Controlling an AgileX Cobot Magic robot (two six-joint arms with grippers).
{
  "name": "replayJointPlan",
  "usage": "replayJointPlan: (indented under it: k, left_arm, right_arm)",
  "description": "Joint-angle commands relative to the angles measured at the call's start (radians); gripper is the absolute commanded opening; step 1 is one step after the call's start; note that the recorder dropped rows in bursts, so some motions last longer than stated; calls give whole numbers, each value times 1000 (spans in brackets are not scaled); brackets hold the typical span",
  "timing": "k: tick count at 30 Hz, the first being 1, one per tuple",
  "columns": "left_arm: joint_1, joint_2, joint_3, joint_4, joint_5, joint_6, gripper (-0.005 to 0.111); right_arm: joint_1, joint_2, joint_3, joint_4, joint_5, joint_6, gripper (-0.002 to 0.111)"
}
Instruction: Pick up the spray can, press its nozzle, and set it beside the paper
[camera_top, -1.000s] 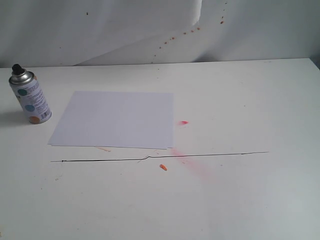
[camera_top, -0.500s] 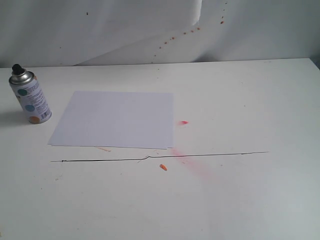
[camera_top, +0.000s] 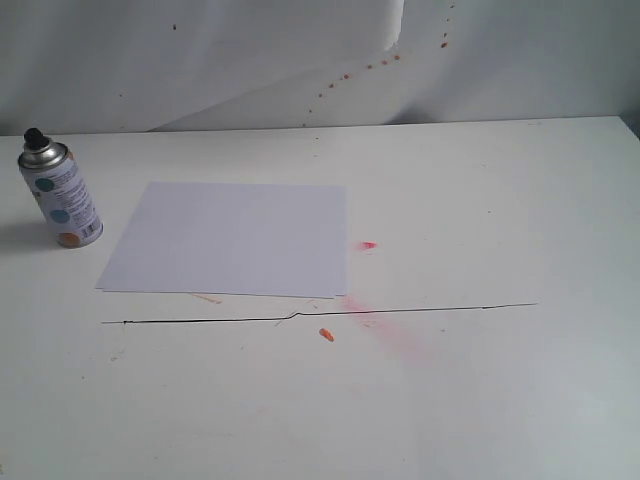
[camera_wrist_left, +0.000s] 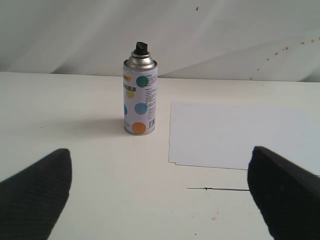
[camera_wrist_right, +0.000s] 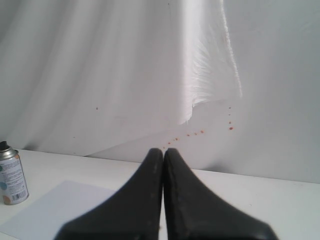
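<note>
The spray can (camera_top: 60, 195) stands upright at the table's far left, its black nozzle (camera_top: 34, 136) on top. The white paper (camera_top: 232, 238) lies flat just to its right, a small gap between them. Neither gripper shows in the exterior view. In the left wrist view the can (camera_wrist_left: 140, 97) and nozzle (camera_wrist_left: 141, 48) stand ahead, the paper (camera_wrist_left: 240, 132) beside them. My left gripper (camera_wrist_left: 160, 165) is open, well short of the can, with nothing between its fingers (camera_wrist_left: 42, 182). My right gripper (camera_wrist_right: 164, 152) is shut and empty, far from the can (camera_wrist_right: 11, 177) and short of the paper (camera_wrist_right: 60, 207).
A thin black line (camera_top: 320, 314) runs across the table in front of the paper. Pink-red spray marks (camera_top: 385, 325) and a small orange fleck (camera_top: 326, 335) lie near the paper's right corner. A creased white backdrop (camera_top: 300, 60) hangs behind the table.
</note>
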Motion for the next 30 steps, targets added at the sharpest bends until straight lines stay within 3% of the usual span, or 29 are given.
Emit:
replayJointPlan:
  k: [1,25,27,29,30]
  left_arm:
    - [-5,-4,5,-1,-5,4,89]
    - [-5,-4,5,-1,-9,4,89]
    - [-5,-4,5,-1,-9,4,89]
    - [-5,-4,5,-1,-9,4,89]
    - [-5,-4,5,-1,-9,4,89]
  right_arm:
    - [-6,-5,3,3,-8,0,0]
    - [-6,-5,11,-60,-6,-3,0]
    - [-6,-18,40,-159,54,32,0]
    - [-6,-59,90,-421,88,270,0]
    - [-6,-90,140,-614,67,499,0]
